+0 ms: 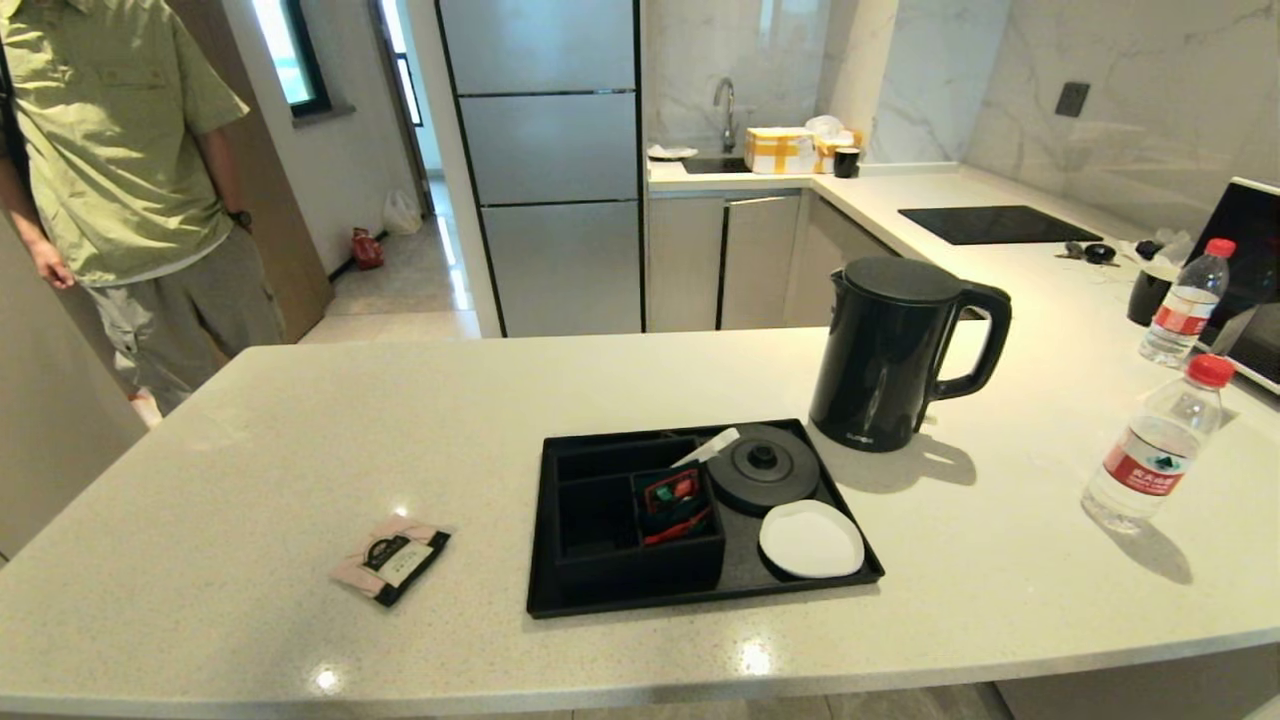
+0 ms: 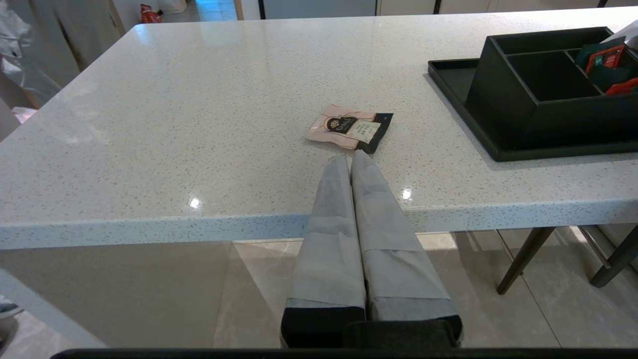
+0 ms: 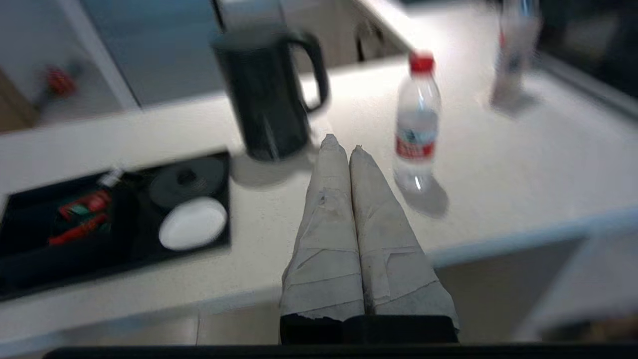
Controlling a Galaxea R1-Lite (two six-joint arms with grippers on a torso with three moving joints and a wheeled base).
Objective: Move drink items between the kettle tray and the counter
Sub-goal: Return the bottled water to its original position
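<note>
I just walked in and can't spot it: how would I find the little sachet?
Start at the black kettle tray on the speckled counter. Left of it, lying flat and alone, is the pink-and-black sachet; the red-and-green packets sit inside the tray.

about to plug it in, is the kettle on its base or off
Off. The kettle stands upright on the counter behind the tray; the round base sits bare.

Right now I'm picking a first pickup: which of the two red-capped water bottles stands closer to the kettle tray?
The nearer water bottle, standing by the counter's front edge right of the kettle tray. The other bottle stands farther back, beside the laptop.
</note>
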